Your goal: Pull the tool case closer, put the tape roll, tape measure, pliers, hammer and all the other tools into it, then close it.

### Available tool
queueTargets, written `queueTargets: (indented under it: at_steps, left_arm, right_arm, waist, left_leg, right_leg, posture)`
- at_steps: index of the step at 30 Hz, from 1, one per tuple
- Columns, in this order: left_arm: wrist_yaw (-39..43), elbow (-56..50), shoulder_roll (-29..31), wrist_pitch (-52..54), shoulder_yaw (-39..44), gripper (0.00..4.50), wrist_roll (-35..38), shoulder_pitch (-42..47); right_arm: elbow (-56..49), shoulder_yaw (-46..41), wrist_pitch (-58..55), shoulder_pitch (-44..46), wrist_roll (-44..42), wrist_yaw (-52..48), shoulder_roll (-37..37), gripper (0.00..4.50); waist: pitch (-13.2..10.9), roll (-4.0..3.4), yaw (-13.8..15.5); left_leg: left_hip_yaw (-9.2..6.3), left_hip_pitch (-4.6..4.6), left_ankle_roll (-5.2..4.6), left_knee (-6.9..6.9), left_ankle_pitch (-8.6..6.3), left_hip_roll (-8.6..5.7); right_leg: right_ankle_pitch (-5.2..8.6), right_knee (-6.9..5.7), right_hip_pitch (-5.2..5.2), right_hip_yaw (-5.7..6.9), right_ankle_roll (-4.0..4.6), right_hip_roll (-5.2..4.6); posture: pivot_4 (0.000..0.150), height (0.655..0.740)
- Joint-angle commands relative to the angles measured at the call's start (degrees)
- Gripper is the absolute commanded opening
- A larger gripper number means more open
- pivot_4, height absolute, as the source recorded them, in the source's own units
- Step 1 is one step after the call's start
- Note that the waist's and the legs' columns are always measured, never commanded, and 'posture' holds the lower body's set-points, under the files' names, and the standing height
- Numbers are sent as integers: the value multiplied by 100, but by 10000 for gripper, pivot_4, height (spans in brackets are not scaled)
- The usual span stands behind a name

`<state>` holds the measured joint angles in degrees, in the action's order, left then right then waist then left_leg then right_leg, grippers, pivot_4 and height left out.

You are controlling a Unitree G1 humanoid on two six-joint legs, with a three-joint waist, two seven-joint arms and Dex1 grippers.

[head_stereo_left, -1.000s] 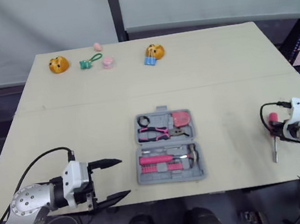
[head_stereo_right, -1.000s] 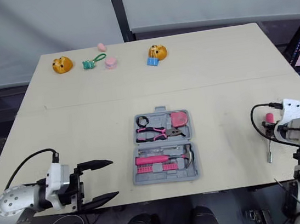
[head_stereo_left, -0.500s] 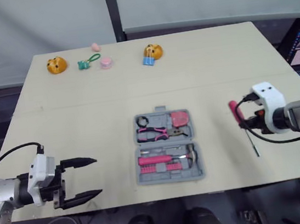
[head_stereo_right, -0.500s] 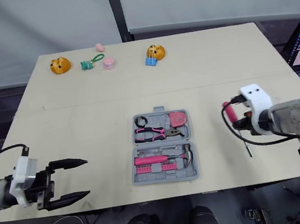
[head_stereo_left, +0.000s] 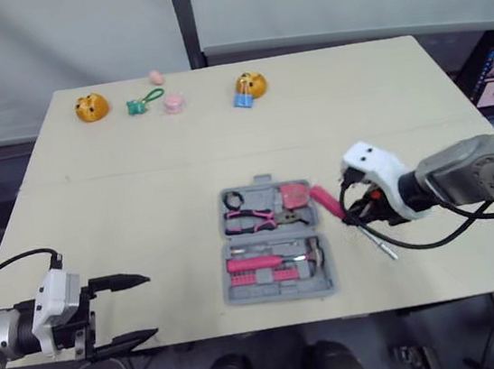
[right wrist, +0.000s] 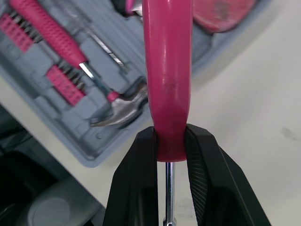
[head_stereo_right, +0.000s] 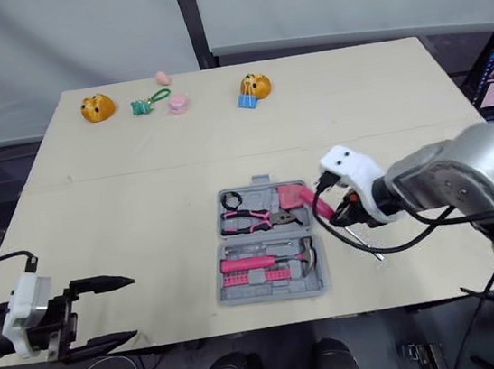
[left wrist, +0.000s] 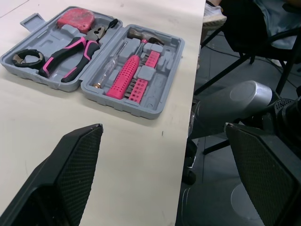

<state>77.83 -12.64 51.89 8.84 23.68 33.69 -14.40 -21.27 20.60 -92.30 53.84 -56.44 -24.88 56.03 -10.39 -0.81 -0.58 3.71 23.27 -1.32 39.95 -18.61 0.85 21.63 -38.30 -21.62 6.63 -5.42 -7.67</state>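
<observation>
Our right fingers (right wrist: 136, 169) pinch the pink screwdriver (right wrist: 167, 70) at the open case's (head_stereo_left: 279, 291) edge; our left fingers (head_stereo_left: 118, 280) are spread.

Nothing legible anywhere — no text, label, brand or number, not even on the tool case (head_stereo_left: 279, 289).

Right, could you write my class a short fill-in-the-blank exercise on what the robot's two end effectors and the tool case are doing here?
1. The right end effector is shut on a pink-handled ____.
2. The left end effector holds nothing; its fingers are ____.
3. The pliers and hammer lie inside the grey ____.
Missing words: screwdriver; open; tool case.
</observation>
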Motion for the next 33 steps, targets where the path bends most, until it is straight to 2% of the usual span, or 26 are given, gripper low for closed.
queueTargets:
  at_steps: [1, 7, 16, 27, 33]
  left_arm:
    - [92, -119, 53, -44, 156, 45000, 54, -72]
    - [138, -75, 30, -128, 26, 45000, -38, 1]
    - [335, 14, 90, -253, -90, 45000, -155, 31]
    - [534, -6, 242, -192, 117, 45000, -116, -59]
    - [539, 2, 241, -149, 279, 45000, -96, -123]
  right_arm:
    - [-155, 543, -20, 569, -606, 168, -80, 3373]
    - [-87, 1675, -20, 1476, -1088, 343, -552, 3373]
    - [342, 2574, -20, 1967, -1067, 772, -1565, 3373]
    - [699, 2965, -20, 2078, -514, 682, -2417, 3373]
    - [713, 3067, -20, 2063, -293, 539, -2592, 3373]
  waist:
    - [0, 0, -24]
    - [0, 3, -84]
    - [2, 6, -121]
    - [10, 21, -124]
    - [11, 22, -127]
  left_leg:
    - [0, 0, 0, 0, 0, 0]
    - [-2, 3, -5, 1, -3, -1]
    - [2, 7, -8, 0, -5, -1]
    - [6, 17, -7, 2, -4, -2]
    - [7, 23, -7, 2, -4, -2]
  right_leg:
    - [0, -1, 0, 0, 0, 0]
    - [0, -17, -9, 2, 1, -10]
    - [3, -52, -30, 2, 5, -12]
    - [3, -68, -42, 2, 5, -14]
    - [3, -72, -52, 1, 5, -14]
  posture:
    - [1500, 6677]
    - [1500, 6677]
    - [1500, 6677]
    - [1500, 6677]
    - [1500, 6677]
